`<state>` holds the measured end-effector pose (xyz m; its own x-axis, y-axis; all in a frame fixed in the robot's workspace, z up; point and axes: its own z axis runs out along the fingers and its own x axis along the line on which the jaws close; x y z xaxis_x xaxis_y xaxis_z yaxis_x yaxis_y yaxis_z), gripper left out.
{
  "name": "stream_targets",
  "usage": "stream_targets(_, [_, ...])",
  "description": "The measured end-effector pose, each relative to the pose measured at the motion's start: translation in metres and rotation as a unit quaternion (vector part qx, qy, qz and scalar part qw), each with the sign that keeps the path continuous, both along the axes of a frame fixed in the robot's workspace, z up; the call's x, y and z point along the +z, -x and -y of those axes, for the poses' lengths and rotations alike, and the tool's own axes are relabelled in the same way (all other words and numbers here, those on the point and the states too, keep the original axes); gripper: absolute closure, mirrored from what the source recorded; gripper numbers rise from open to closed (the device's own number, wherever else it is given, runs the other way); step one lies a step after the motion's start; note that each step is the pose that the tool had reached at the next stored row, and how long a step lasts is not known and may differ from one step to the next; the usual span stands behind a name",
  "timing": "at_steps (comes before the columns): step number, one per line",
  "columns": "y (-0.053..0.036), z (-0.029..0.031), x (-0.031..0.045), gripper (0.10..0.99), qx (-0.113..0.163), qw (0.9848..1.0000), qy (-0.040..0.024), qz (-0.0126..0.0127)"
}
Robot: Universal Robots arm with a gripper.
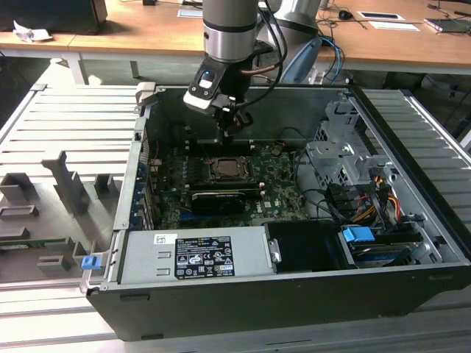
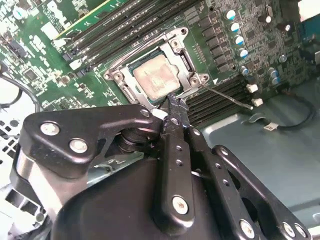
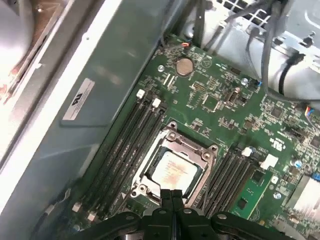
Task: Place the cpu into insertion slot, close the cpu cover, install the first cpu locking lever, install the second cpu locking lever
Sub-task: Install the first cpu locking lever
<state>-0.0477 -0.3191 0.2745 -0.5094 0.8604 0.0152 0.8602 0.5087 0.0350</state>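
Down inside the open computer case (image 1: pixel 243 312), the gripper's (image 3: pixel 172 194) two black fingers (image 3: pixel 167 201) are pressed flat together with nothing between them. In both wrist views their tips sit at one edge of the cpu cover (image 3: pixel 192 145); whether they touch it I cannot tell. The cover lies flat, and through its cut-out centre shows the pale face of the cpu (image 3: pixel 175 170), seated in the insertion slot (image 1: pixel 229 171). In the second wrist view a thin metal locking lever (image 2: pixel 231 98) sticks out from the cover's corner near the fingertips, slanting over the black memory slots (image 2: pixel 212 106). The slot lies near the middle of the green circuit board (image 3: pixel 220 100). In the exterior view the arm (image 1: pixel 229 33) comes down over the case's far wall. A long black card (image 1: pixel 221 198) lies just on the near side of the slot. A grey power supply (image 1: pixel 195 254) sits along the case's near wall, toward the exterior view's left.
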Motion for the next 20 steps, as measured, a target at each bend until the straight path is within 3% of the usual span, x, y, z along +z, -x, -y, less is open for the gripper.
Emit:
stream_targets(1, [0.0000, 0.0000, 0.0000, 0.980, 0.027, 0.9996, 0.0000, 0.0000])
stream_targets(20, [0.0000, 0.0000, 0.0000, 0.980, 0.078, 0.9969, 0.0000, 0.0000])
